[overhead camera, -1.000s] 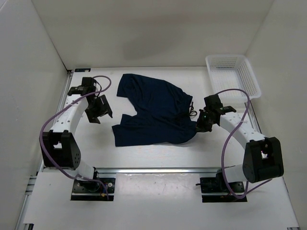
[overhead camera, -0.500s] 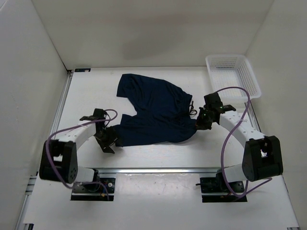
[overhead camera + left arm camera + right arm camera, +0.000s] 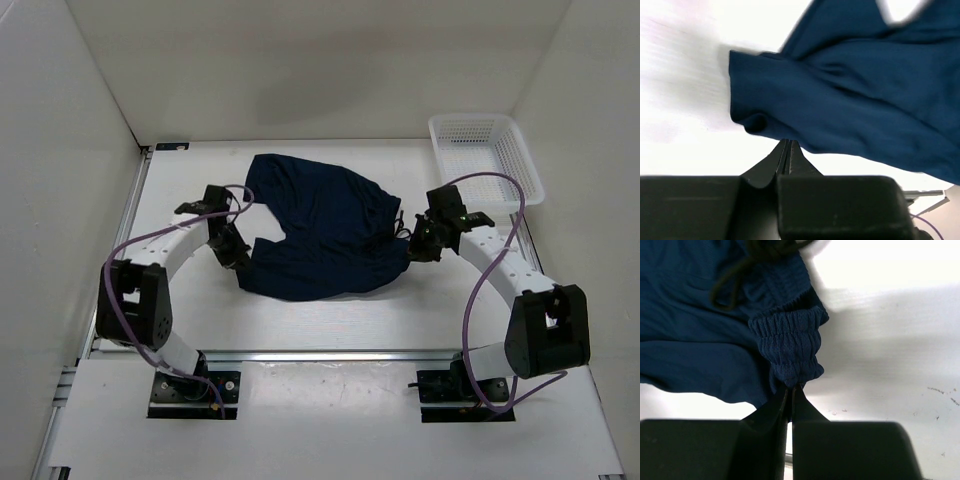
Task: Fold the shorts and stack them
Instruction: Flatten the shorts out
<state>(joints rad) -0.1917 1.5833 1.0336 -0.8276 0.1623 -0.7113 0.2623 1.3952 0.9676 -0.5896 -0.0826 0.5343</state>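
Shorts (image 3: 325,235) lie rumpled mid-table (image 3: 330,315), soft navy fabric with wide legs, strung between both arms. Left gripper (image 3: 238,258) is pinched tight on a leg hem at their left edge. Right gripper (image 3: 418,250) is clamped on the gathered, ribbed waistband on the right, with the thin dark drawstring (image 3: 735,277) looped just beside it. White plastic mesh basket (image 3: 487,155) sits in the far right corner.

The setting is a robotics laboratory test cell. Plain white panel walls (image 3: 300,70) enclose a white counter (image 3: 330,320) on three sides. The left arm (image 3: 160,255) and right arm (image 3: 495,262) are mounted by an aluminium rail (image 3: 330,354) at the near edge, with exposed purple cables (image 3: 469,310) looping alongside each.
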